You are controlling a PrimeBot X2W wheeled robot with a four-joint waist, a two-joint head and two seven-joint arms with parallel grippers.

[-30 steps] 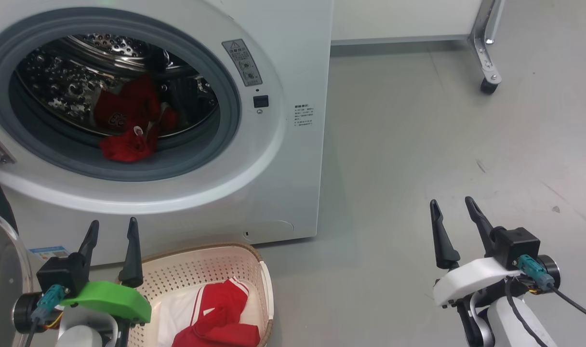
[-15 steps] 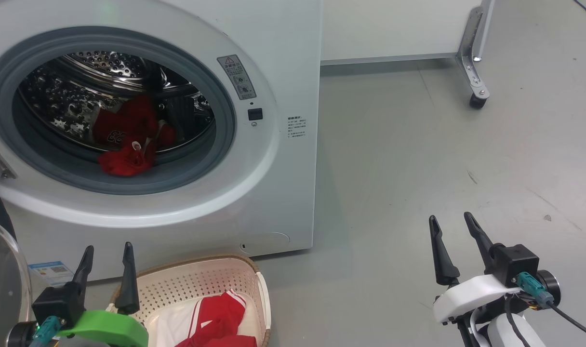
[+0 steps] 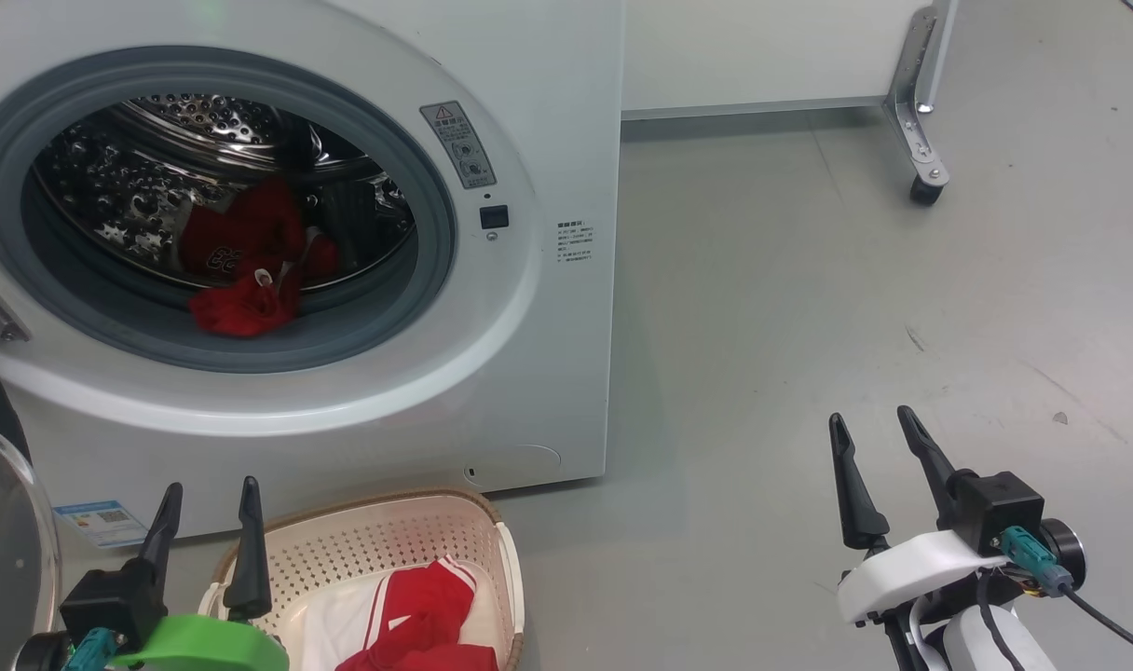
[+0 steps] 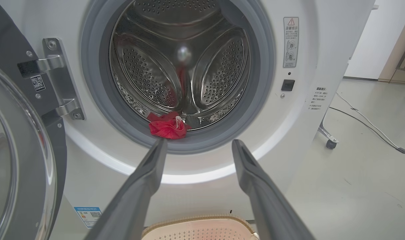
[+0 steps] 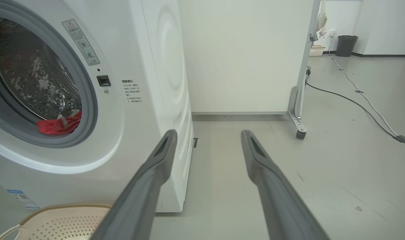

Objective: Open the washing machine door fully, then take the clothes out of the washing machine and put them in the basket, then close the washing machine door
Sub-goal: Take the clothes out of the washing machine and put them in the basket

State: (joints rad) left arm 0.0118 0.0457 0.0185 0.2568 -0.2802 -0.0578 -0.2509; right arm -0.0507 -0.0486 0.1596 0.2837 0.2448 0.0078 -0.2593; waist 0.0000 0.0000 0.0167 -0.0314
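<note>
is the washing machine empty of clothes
No, red clothes lie inside the washing machine, near the front of its steel drum.

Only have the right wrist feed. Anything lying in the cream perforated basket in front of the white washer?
Observer: Yes. In the head view a red garment with white trim lies in the cream perforated plastic basket.
Operator: Door position? I can't see it.
Observer: The round black-rimmed glass door is swung wide to the left on its hinge and does not block the opening.
Operator: And the left gripper?
Observer: The left gripper is open and empty. It sits over the basket's left edge and points at the red clothes on the drum lip.
</note>
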